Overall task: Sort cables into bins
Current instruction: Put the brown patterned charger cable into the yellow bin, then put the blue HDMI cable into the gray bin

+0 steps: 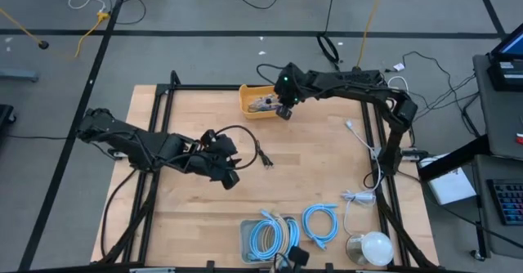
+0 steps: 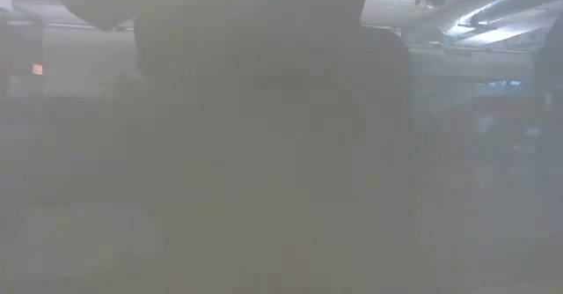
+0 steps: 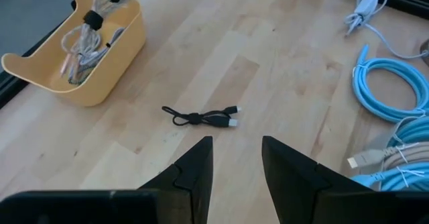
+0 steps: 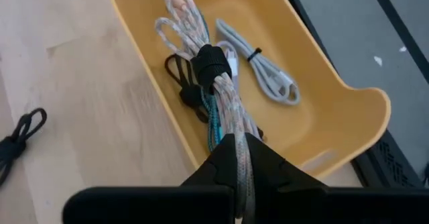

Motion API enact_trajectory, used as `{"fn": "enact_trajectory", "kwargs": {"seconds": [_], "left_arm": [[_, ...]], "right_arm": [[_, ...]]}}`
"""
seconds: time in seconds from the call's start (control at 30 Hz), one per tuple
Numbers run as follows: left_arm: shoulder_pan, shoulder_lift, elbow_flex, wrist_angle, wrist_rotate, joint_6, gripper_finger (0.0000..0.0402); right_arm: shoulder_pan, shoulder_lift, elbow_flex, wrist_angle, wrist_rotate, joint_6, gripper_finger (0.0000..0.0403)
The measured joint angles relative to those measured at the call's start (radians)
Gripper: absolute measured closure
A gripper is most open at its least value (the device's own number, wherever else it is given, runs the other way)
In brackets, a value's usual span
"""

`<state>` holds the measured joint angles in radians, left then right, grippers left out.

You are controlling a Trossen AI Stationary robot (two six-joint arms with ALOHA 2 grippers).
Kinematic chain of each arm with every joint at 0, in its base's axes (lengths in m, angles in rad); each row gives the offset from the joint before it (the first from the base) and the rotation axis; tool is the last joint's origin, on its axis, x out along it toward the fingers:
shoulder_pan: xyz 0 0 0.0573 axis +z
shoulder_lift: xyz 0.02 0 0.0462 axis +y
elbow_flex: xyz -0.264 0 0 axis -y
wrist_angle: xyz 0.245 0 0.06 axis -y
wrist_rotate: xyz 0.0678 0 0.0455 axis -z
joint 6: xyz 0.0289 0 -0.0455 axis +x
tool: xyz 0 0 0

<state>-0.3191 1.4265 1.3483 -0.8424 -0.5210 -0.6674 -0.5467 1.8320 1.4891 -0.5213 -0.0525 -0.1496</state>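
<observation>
I see a white dome [image 1: 375,247] at the table's [image 1: 327,175] near right corner; a white cord [image 1: 364,154] lies beside it.

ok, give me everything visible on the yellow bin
The orange-yellow bin is a small, smooth, opaque plastic-looking tray with rounded corners and one wall cut lower, like a scoop. It sits upright at the table's far edge, by the black frame. Inside lie a tied grey cable, a short black cable and a teal one. The right gripper holds a pale braided cable bundle, strapped in black, reaching down into it. The left gripper is open, well short of it.
</observation>
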Motion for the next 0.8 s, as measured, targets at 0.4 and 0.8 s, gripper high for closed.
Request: {"fn": "enact_trajectory", "kwargs": {"seconds": [0.4,0.8], "left_arm": [[0.027,0.000,0.000,0.000,0.006,0.015,0.0270],[0.032,0.000,0.000,0.000,0.007,0.018,0.0270]], "right_arm": [[-0.010,0.000,0.000,0.009,-0.061,-0.017,0.0327],[0.003,-0.094,0.001,0.019,-0.080,0.044,0.0221]]}}
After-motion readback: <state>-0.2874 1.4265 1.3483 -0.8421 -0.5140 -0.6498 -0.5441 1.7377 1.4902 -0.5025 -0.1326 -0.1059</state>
